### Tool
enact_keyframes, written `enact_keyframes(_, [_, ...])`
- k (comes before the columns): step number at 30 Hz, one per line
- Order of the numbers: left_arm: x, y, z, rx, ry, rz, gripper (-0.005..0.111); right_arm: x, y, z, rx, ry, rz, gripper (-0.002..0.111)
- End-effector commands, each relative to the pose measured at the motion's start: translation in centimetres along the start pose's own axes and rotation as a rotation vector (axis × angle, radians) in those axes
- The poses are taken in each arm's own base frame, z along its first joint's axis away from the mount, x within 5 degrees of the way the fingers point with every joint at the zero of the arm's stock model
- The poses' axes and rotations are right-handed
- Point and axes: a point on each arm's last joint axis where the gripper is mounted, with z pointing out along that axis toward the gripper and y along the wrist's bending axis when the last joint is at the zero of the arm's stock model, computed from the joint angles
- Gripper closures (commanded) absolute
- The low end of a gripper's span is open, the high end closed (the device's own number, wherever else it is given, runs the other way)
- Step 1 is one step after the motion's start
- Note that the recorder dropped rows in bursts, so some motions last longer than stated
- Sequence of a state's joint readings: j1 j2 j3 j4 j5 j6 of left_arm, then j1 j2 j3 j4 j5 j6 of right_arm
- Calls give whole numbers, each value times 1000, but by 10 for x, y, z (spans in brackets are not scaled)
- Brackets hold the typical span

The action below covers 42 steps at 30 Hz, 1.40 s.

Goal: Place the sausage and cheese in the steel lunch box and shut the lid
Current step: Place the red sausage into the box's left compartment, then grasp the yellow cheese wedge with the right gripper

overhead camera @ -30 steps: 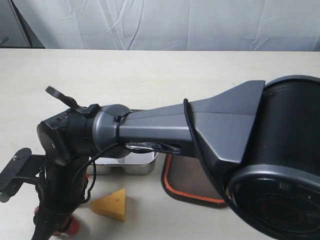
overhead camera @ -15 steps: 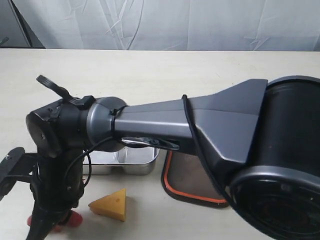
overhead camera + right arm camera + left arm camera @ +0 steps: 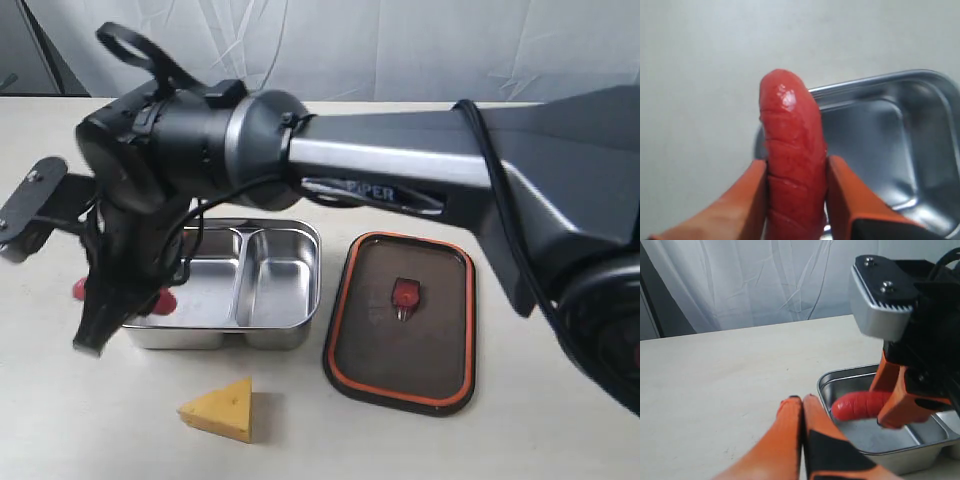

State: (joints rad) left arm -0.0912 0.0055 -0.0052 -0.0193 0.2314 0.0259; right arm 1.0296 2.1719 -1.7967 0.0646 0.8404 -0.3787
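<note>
The right gripper (image 3: 796, 165) has lifted the sausage (image 3: 790, 115) off the table (image 3: 400, 150) to the left end of the lunch box (image 3: 300, 290).

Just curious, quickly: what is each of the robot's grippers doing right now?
Left gripper: closed, empty.
Right gripper: closed on the sausage.

One sausage (image 3: 792, 130), one cheese wedge (image 3: 222, 410), one steel lunch box (image 3: 225, 336) divided into two compartments (image 3: 280, 280), and one lid (image 3: 445, 340) carrying a single red valve tab (image 3: 404, 292). Two pincers show: one left pincer (image 3: 801, 401), one right pincer (image 3: 795, 167), each with two orange fingers (image 3: 747, 200). One tabletop (image 3: 366, 223), one white curtain (image 3: 400, 50) at the far side.
</note>
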Motion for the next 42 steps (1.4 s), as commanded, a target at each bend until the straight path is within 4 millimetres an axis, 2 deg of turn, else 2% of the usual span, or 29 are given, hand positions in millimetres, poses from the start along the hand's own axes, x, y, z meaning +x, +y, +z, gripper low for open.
enact_keyframes(1, [2, 0, 0, -1, 1, 6, 107, 5, -35, -7, 50, -68, 96, 109])
enact_keyframes(3, [2, 0, 0, -1, 1, 6, 107, 11, -50, -3, 55, -73, 149, 109])
enact_keyframes(6, [2, 0, 0, -1, 1, 6, 107, 19, -60, 5, 57, -53, 218, 109])
enact_keyframes(7, [2, 0, 0, -1, 1, 6, 107, 21, -60, 10, 48, -38, 229, 104])
enact_keyframes(8, [2, 0, 0, -1, 1, 6, 107, 21, -60, 11, 47, -35, 229, 99])
enact_keyframes(9, [2, 0, 0, -1, 1, 6, 107, 22, -59, 15, 35, -31, 240, 82])
enact_keyframes(11, [2, 0, 0, -1, 1, 6, 107, 24, -58, 19, 28, -21, 243, 58])
enact_keyframes(12, [2, 0, 0, -1, 1, 6, 107, 24, -58, 19, 25, -14, 243, 53])
enact_keyframes(16, [2, 0, 0, -1, 1, 6, 107, 28, -58, 19, 27, 21, 228, 52])
enact_keyframes(18, [2, 0, 0, -1, 1, 6, 107, 32, -57, 13, 23, 81, 153, 52])
enact_keyframes(19, [2, 0, 0, -1, 1, 6, 107, 34, -55, 4, 2, 114, 64, 52])
enact_keyframes(23, [2, 0, 0, -1, 1, 6, 107, 31, -46, -24, -77, 123, -40, 52])
enact_keyframes(24, [2, 0, 0, -1, 1, 6, 107, 32, -43, -37, -107, 134, -63, 52])
enact_keyframes(28, [2, 0, 0, -1, 1, 6, 107, 34, -28, -54, -182, 201, -81, 52])
enact_keyframes(34, [2, 0, 0, -1, 1, 6, 107, 28, 0, -50, -252, 190, -146, 52])
enact_keyframes(42, [2, 0, 0, -1, 1, 6, 107, 40, 41, -30, -340, 274, -219, 52])
